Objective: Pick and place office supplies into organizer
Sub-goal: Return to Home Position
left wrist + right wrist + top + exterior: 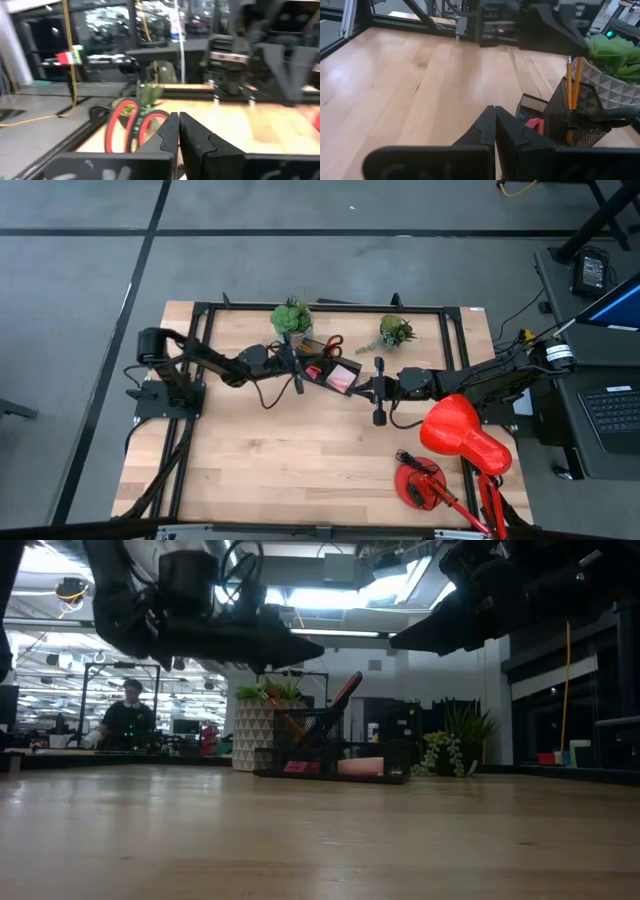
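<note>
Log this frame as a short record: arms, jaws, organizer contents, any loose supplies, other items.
left arm: raised, reaching to the organizer's left side; jaws shut, empty
right arm: raised, reaching to its right side; jaws shut, empty
in organizer: scissors, pencils, pink pad, red eraser
loose supplies: none visible
other: plants, red lamp

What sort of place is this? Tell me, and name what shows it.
Probably a robotics lab in an open-plan workspace: a rail-framed wooden table carries the left arm and right arm, a laptop sits beside it, and a person sits in the wide, brightly lit room beyond.
</note>
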`<state>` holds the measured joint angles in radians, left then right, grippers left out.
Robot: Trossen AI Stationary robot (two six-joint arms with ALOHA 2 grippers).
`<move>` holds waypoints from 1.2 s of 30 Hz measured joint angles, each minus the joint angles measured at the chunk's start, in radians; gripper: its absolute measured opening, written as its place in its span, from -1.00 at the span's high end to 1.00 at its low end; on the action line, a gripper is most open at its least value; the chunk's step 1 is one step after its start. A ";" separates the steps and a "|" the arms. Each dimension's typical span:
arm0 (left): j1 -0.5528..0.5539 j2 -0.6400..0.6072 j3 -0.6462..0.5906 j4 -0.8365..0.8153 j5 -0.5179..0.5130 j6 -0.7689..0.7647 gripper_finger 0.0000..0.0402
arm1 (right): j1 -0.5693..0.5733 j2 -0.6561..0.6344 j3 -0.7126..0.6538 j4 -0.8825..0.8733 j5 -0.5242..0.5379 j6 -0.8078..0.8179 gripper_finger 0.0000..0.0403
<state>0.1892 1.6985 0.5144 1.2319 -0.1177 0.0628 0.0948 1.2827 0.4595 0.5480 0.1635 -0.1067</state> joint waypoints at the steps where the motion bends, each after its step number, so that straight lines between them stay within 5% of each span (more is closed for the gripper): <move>1: -0.006 -0.025 0.000 -0.036 0.011 0.002 0.98 | 0.000 0.000 0.000 0.000 0.000 0.000 0.97; 13: -0.011 -0.552 0.001 -0.651 0.066 0.159 0.99 | -0.030 -0.004 0.186 -0.285 -0.077 0.005 0.99; 22: -0.012 -0.910 0.002 -0.982 0.030 0.244 0.99 | -0.170 -0.125 0.240 -0.342 -0.260 -0.002 0.99; 31: -0.012 -1.166 -0.010 -1.164 -0.017 0.274 0.99 | -0.265 -0.361 0.240 -0.477 -0.263 -0.053 1.00; 36: -0.011 -1.284 -0.139 -1.163 -0.024 0.272 0.99 | -0.307 -0.478 0.197 -0.487 -0.263 -0.065 1.00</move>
<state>0.1786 0.4143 0.3759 0.0690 -0.1419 0.3352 -0.2118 0.8043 0.6567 0.0615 -0.0992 -0.1721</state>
